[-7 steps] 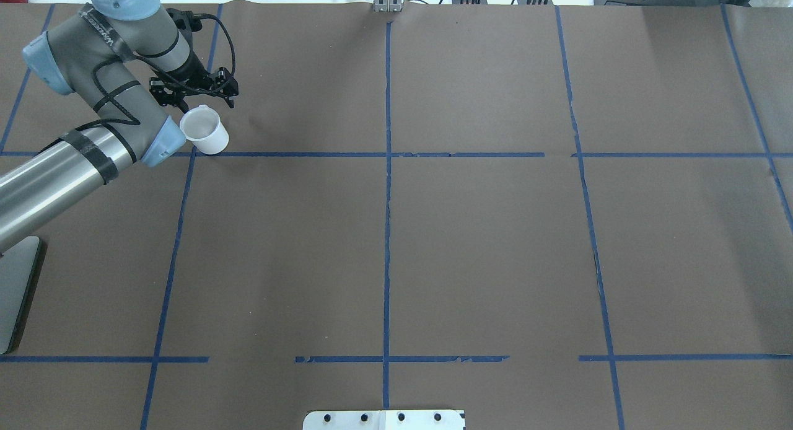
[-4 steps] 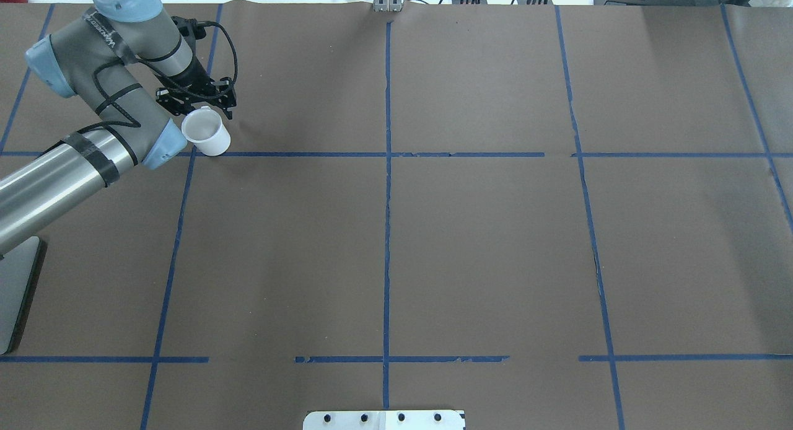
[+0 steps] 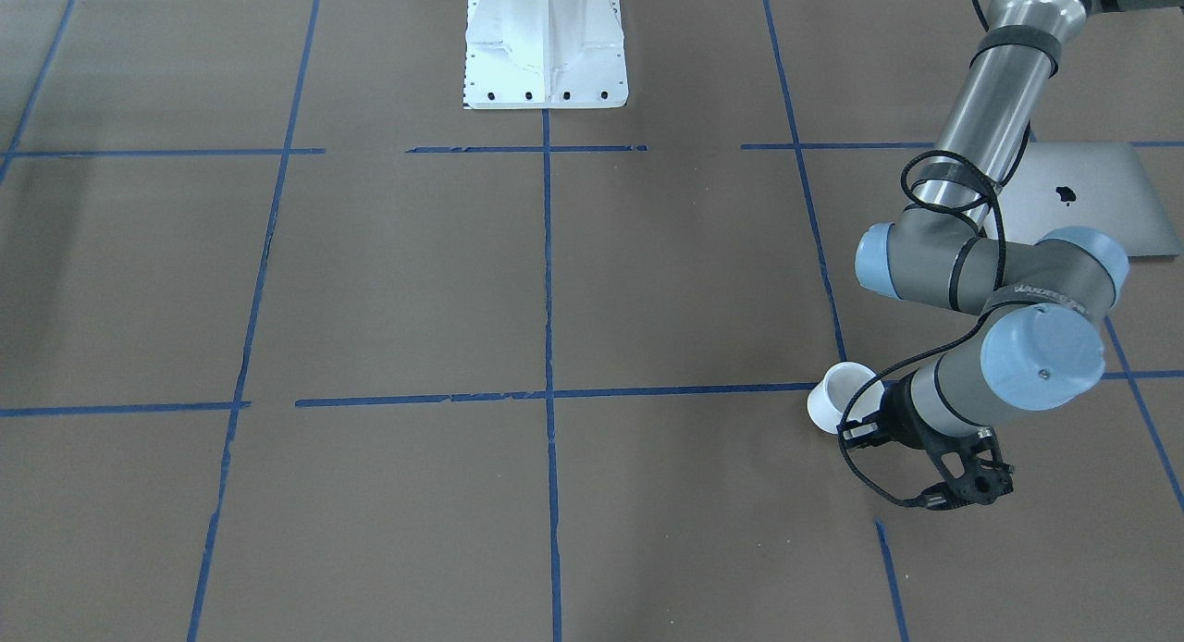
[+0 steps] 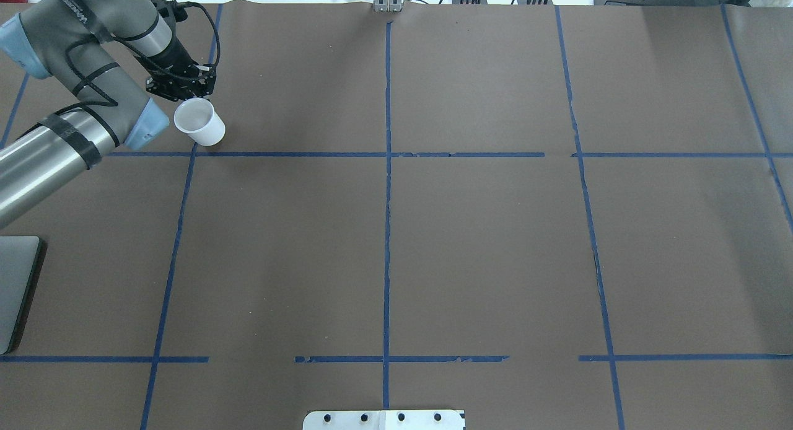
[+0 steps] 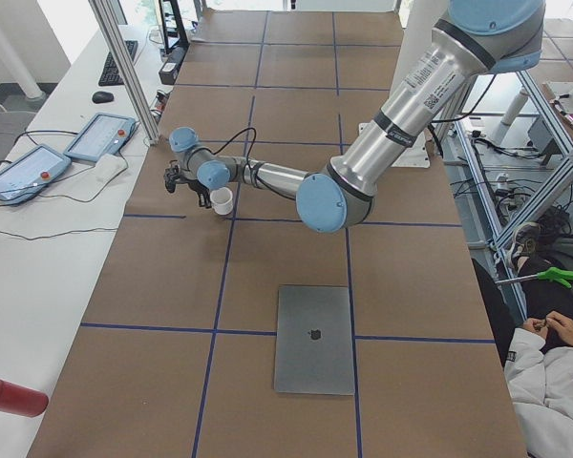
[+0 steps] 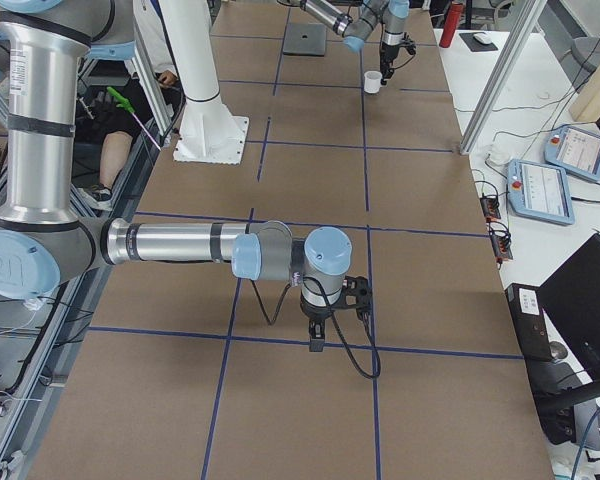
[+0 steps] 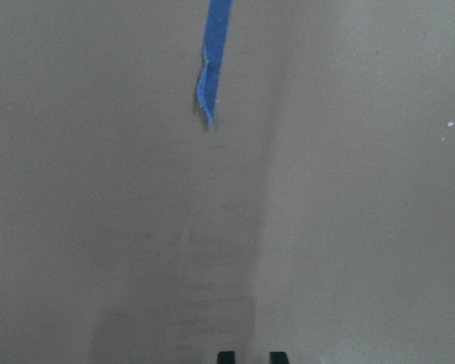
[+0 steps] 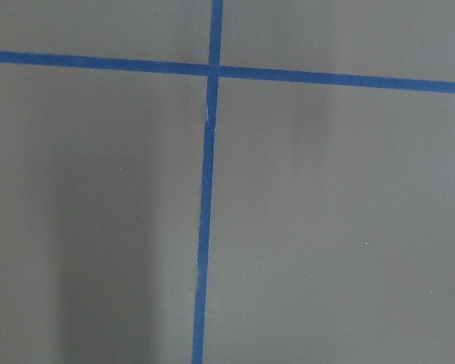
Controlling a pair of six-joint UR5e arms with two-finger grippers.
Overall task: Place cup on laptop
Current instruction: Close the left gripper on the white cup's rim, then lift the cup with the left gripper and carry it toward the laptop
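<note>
The white cup (image 4: 199, 124) hangs at the tip of my left gripper (image 4: 186, 95), a little above the brown paper near the far left of the table. It also shows in the front view (image 3: 837, 394) and the left side view (image 5: 222, 200). The gripper looks shut on the cup's far rim, where its handle is. In the left wrist view only the two fingertips (image 7: 226, 356) show, close together, and the cup is hidden. The silver laptop (image 3: 1082, 198) lies closed near the robot's left edge (image 4: 15, 293). My right gripper (image 6: 316, 335) hangs over bare paper; I cannot tell its state.
The white robot base (image 3: 546, 50) stands at the table's near middle. Blue tape lines (image 4: 387, 170) cross the paper. An aluminium post (image 5: 124, 67) and control tablets (image 5: 100, 134) stand beyond the far edge. A red cylinder (image 5: 10, 396) lies off the table.
My left gripper's fingers have drawn in at the cup's far rim. The arm has risen and shifted left and away, and the cup has moved with it.
</note>
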